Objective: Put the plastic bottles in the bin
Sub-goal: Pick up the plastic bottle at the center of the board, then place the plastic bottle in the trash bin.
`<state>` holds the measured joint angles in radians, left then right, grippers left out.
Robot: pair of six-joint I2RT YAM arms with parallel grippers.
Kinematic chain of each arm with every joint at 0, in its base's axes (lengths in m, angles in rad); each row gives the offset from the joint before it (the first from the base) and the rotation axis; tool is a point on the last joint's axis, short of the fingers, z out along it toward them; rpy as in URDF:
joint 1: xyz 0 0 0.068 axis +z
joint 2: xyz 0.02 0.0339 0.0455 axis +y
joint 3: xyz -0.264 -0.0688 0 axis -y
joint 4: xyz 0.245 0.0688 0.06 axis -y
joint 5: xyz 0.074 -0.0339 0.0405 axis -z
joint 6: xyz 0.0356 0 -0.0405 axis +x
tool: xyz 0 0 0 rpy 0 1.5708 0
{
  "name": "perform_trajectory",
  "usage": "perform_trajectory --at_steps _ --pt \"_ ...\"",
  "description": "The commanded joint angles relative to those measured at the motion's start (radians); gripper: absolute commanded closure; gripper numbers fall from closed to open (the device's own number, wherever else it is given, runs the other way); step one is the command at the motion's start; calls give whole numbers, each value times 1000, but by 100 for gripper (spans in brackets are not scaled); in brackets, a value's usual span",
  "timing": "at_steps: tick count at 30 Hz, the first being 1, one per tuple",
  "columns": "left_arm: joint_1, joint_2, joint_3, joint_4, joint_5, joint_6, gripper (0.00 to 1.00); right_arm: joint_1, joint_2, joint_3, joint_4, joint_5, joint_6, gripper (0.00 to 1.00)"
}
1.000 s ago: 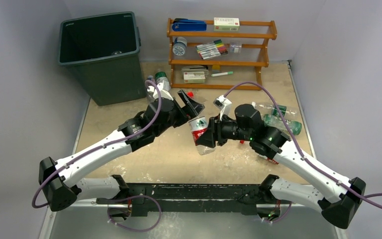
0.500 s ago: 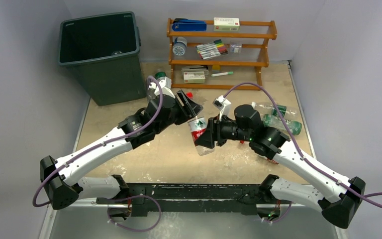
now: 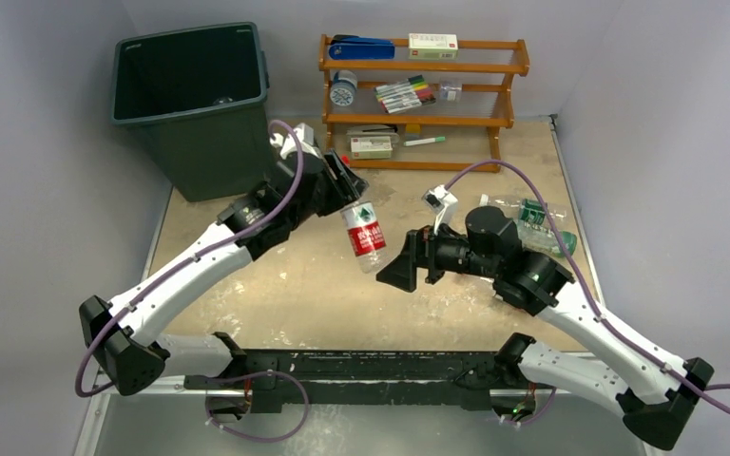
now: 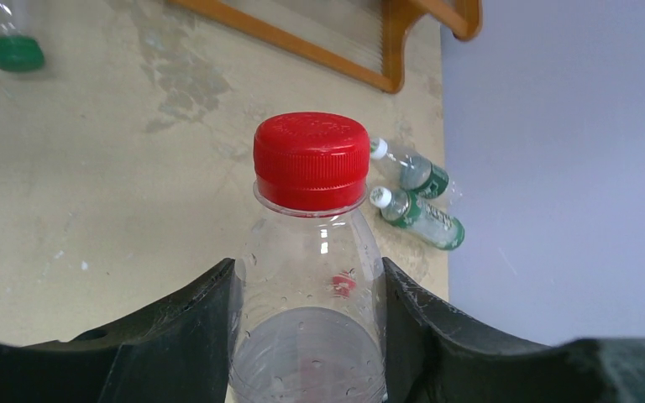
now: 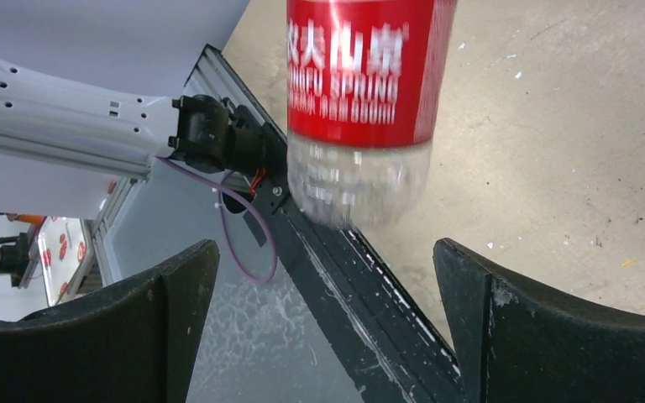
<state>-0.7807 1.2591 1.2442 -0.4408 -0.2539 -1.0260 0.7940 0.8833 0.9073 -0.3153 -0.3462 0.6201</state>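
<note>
While the left gripper (image 3: pixel 352 198) clamps the red-labelled bottle (image 3: pixel 365 239) below its cap, right of the bin (image 3: pixel 211 152) and nearer the arms, the right gripper (image 3: pixel 394 273) gapes empty farther right. Green-labelled bottles (image 3: pixel 535 217) lie farthest from the bin.

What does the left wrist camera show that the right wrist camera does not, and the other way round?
Only the left wrist view shows the red cap of the bottle, the left gripper shut on it below the cap, two green-labelled bottles lying beyond, and a corner of the wooden rack. Only the right wrist view shows its red label and base, the open right gripper, and the black rail. Both show that bottle and the table.
</note>
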Motion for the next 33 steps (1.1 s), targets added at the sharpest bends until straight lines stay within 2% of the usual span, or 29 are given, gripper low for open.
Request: perform_trajectory --at_steps 1,9,19,24,28,33 --pt "74 11 126 -37 34 85 49 5 -55 4 -37 42 17 0" --pt "242 61 274 -87 115 142 49 5 -116 -57 -49 53 56 0" --pt "557 164 476 -42 334 101 48 5 -134 -108 -42 43 88 0" --pt "721 215 533 87 465 -6 48 5 -143 -122 -47 45 98 0" --pt "846 260 545 256 556 -148 48 5 -150 -135 -51 41 107 0" --pt "965 341 590 409 593 -281 48 5 -153 -148 -55 38 115 0"
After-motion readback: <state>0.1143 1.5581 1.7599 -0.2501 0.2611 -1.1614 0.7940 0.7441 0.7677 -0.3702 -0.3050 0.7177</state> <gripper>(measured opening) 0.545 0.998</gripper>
